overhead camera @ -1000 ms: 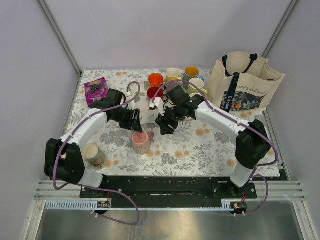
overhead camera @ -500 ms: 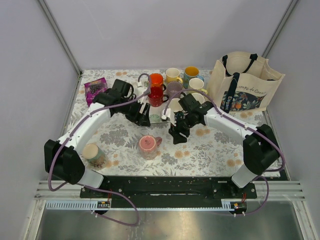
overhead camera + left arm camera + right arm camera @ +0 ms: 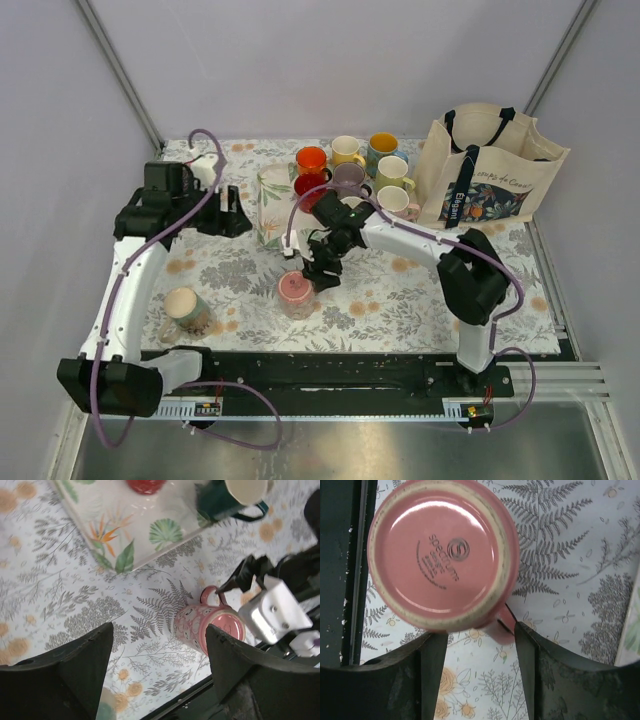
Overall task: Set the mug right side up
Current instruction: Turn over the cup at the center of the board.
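So the mug (image 3: pixel 442 555) is sitting upside down, base up, near the middle of the floral tablecloth (image 3: pixel 400 290), on the near side of the bunch of other mugs (image 3: pixel 350 165). Our right gripper (image 3: pixel 479 639) hangs right over it, jaws apart and empty, with the handle (image 3: pixel 502 626) just between the fingers. Left gripper (image 3: pixel 159 632) is off to the far left, spread wide, holding nothing. We reckon this is the grab step: next we'd drop down, pinch the handle firmly, then lift and roll it over without slipping.
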